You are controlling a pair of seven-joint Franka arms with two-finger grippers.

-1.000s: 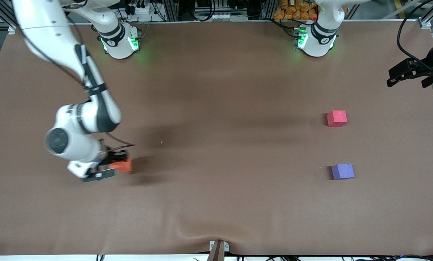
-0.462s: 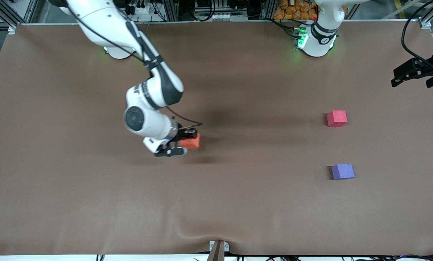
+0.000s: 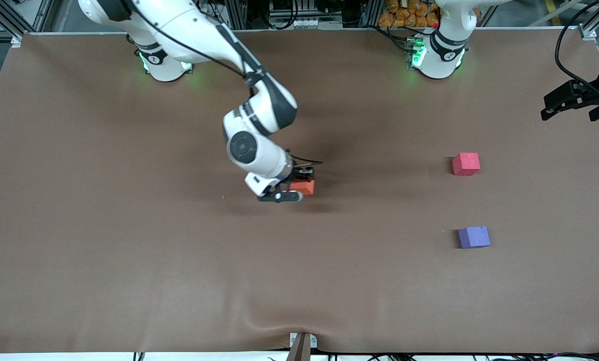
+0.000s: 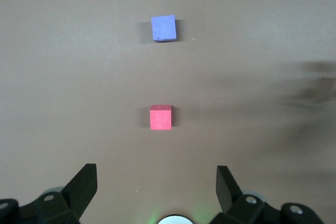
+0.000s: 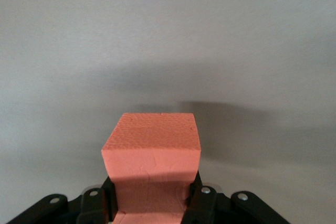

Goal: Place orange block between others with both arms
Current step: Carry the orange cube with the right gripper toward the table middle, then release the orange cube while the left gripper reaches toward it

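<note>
**Operator:** Brown cloth covers the whole table (image 3: 129,281) on my screen; racks and cables run along the edge by the robots' bases; a small ripple in the cloth sits at the edge nearest the front camera.

**Observer:** Where is the orange block?

**Operator:** I see the orange block (image 3: 302,187) clamped in the right gripper (image 3: 296,187), over the middle of the table; from the right wrist view the block (image 5: 152,153) sticks out past the black fingers (image 5: 202,205), which press its two sides; whether it touches the cloth I cannot tell.

**Observer:** And the others?

**Operator:** Both lie toward the left arm's end; the red-pink cube (image 3: 466,164) is farther from the front camera, the purple-blue cube (image 3: 474,237) nearer, with bare cloth between them; the orange block is well apart from both.

**Observer:** The left arm?

**Operator:** I have it waiting; the left gripper (image 3: 573,104) hangs at the table's edge at its own end, jaws spread wide and holding nothing; its wrist view looks down on the two cubes.
</note>
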